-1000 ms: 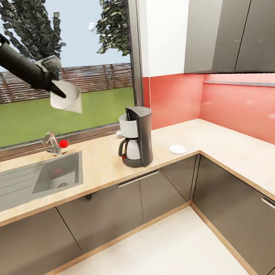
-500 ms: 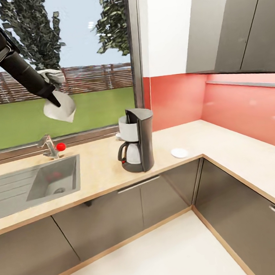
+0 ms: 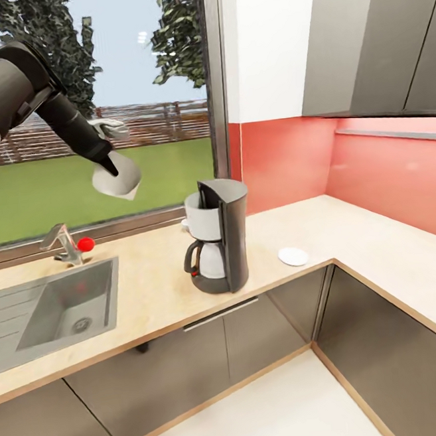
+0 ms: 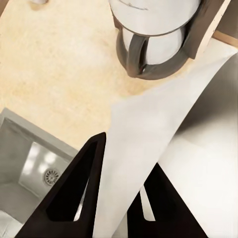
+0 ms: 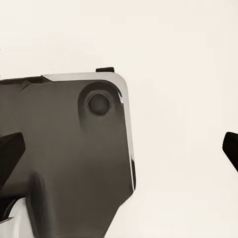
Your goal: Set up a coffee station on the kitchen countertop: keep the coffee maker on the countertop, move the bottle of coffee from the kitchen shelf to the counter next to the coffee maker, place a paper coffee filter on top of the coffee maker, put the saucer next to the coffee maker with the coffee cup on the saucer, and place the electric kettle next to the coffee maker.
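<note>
My left gripper (image 3: 111,165) is shut on a white paper coffee filter (image 3: 117,177) and holds it in the air in front of the window, up and to the left of the coffee maker (image 3: 219,244). In the left wrist view the filter (image 4: 148,144) runs between the dark fingers (image 4: 74,193), with the coffee maker (image 4: 153,34) and its glass pot on the counter beyond. A white saucer (image 3: 293,256) lies on the counter right of the coffee maker. My right gripper (image 5: 119,148) is open over a pale floor and a dark part of the robot.
A steel sink (image 3: 67,312) with a faucet (image 3: 64,243) and a red knob (image 3: 85,243) lies left of the coffee maker. A small white thing (image 3: 185,224) peeks out behind the maker. The beige countertop (image 3: 381,249) turns the corner to the right, under grey wall cabinets (image 3: 374,36).
The head view has shifted, so the sink sits further left. My left arm has carried the filter a little lower and nearer to the coffee maker.
</note>
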